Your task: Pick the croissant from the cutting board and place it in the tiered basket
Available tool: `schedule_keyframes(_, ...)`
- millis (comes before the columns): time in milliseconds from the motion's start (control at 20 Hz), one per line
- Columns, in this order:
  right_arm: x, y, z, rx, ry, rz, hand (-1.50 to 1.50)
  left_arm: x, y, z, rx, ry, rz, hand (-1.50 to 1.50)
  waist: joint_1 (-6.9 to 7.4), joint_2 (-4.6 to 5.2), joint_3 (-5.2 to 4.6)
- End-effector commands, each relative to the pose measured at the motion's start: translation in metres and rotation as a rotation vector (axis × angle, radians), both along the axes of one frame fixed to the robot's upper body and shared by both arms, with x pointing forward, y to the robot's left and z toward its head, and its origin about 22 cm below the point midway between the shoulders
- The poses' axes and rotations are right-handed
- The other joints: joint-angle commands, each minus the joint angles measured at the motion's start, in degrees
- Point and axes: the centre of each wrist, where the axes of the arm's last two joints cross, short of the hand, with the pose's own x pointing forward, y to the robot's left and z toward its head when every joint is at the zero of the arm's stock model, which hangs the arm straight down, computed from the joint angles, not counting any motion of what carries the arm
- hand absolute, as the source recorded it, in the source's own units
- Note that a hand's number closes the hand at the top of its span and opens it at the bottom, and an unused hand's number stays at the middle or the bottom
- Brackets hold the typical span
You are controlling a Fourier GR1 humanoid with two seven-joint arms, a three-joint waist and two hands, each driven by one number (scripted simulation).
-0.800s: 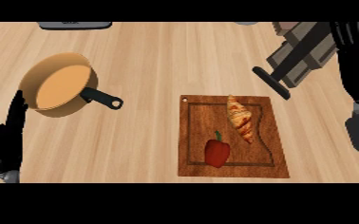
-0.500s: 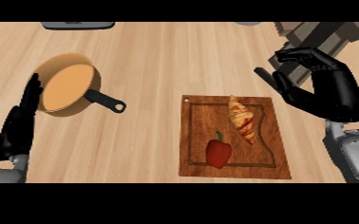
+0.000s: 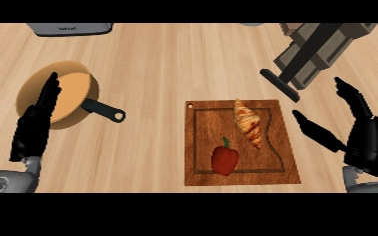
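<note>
Not started: croissant untouched on cutting board.
Table point(image 3: 170, 70) > tiered basket point(image 3: 317, 52) top right > cutting board point(image 3: 240, 145) > pan point(image 3: 63, 100) > right robot hand point(image 3: 358, 135) fingers spread wide, holding nothing, beside board; left robot hand point(image 3: 33, 125) raised beside the pan > red pepper point(image 3: 224, 159) > croissant point(image 3: 249, 122). Grasp, carry and placement all remain.

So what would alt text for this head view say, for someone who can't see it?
A croissant and a red pepper lie on a wooden cutting board on a counter, between the open left hand and open right hand. A tan pan sits at left.
</note>
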Motion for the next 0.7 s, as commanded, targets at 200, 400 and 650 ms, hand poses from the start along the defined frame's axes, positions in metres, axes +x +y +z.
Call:
schedule_keyframes(200, -0.039, 0.005, 0.011, -0.31, 0.385, 0.046, -1.5, 0.008, -0.011, 0.008, -0.009, 0.006, -0.042, 0.0, 1.76, -0.09, -0.52)
schedule_keyframes(400, -0.028, 0.018, 0.042, -0.432, 0.564, 0.034, -1.5, 0.015, -0.022, 0.017, -0.011, 0.004, -0.073, 0.0, 3.3, 0.16, -0.42)
schedule_keyframes(650, -0.012, 0.077, 0.08, -0.476, 0.677, -0.031, -1.5, 0.016, -0.029, 0.005, 0.006, 0.005, -0.104, 0.0, 4.75, 0.45, -0.21)
